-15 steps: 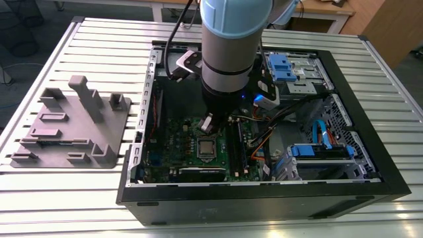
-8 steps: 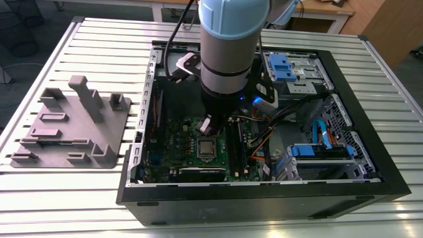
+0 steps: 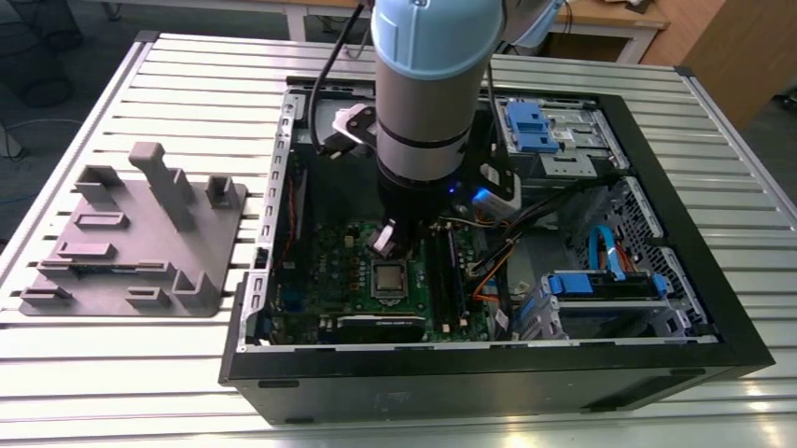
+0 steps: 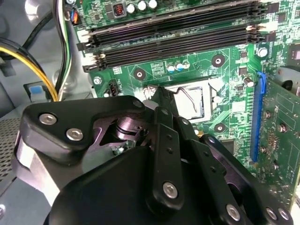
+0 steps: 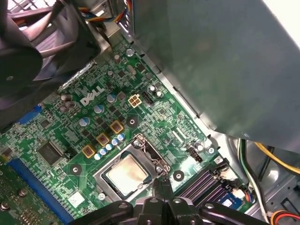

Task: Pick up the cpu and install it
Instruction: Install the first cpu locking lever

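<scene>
The cpu lies flat in the socket, its pale metal top facing up and the silver frame round it. In the first wrist view the black fingertips hang just beside the socket's corner, above the board. The jaws are closed together with nothing between them. In the second wrist view the same fingertips taper to one point at the socket's edge, close to a thin wire lever; whether they touch it I cannot tell.

Round the socket spreads the green motherboard. The black memory slots run along one side of the socket, near it. A long blue slot lies on another side of the socket, a little further off. Yellow cables curve past the board's edge, beyond the memory slots.

In the exterior view the arm drops straight down into the open black case, ending just above the socket. Drive bays with blue clips sit inside the case, well apart from the socket toward the exterior view's right. Outside the case, far from the socket on the exterior view's left, a grey tray with upright posts rests on the slatted metal bench.
</scene>
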`<state>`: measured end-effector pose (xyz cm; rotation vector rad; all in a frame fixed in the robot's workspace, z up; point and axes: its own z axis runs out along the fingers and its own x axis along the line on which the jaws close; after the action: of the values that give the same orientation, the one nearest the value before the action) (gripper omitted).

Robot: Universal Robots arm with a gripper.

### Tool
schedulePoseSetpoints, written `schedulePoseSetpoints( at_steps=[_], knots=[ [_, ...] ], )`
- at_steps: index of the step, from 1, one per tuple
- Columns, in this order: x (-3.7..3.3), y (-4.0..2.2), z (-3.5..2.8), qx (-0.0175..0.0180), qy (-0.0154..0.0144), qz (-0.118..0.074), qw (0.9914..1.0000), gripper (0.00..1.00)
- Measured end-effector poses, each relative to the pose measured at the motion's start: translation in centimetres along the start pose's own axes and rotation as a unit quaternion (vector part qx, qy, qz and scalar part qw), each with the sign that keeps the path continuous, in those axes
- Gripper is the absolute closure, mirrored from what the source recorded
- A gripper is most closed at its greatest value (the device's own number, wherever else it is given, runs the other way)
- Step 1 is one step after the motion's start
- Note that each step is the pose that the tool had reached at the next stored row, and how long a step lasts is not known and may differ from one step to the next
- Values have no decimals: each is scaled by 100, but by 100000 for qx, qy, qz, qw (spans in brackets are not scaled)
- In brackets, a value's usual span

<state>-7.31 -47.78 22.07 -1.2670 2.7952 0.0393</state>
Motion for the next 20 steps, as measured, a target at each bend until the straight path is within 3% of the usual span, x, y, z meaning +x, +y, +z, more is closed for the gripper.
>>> schedulePoseSetpoints(
  at_steps=[9, 17, 20],
  knots=[
    [9, -1, 59, 401, 263, 2424, 99969, 89],
    [13, -2, 94, 732, 381, 5853, 99825, 89],
    [13, -2, 95, 751, 379, 6066, 99812, 89]
  ],
)
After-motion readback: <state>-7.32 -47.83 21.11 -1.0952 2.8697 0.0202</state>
